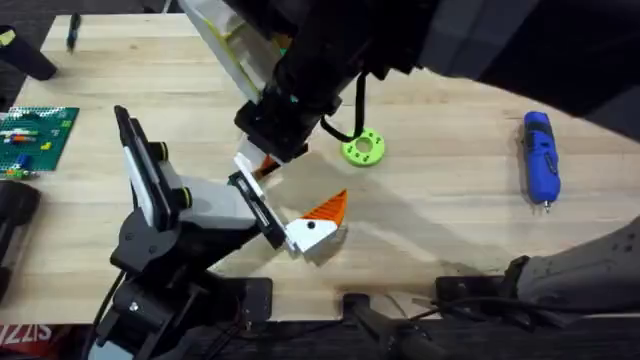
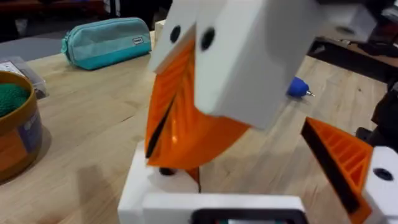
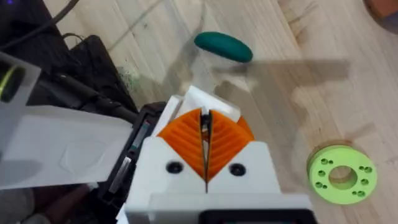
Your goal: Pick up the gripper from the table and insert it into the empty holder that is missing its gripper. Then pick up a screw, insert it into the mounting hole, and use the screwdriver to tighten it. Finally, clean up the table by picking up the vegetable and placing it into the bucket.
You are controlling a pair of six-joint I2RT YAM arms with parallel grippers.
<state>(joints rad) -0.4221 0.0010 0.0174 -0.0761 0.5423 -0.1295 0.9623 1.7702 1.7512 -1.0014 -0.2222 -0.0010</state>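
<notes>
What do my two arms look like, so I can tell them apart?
The left arm has black joints and a white shell near its wrist. The right arm is black, with a black cable looping beside it. The right gripper has white jaws with orange ribbed pads and two dark screw holes.

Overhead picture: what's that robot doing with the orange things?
The right gripper is pinched on a spare finger, orange and white, and holds it at the black holder of the white-and-black hand. That hand's other orange finger is already mounted. The blue screwdriver lies on the table, off to the side. A green vegetable lies there too.
</notes>
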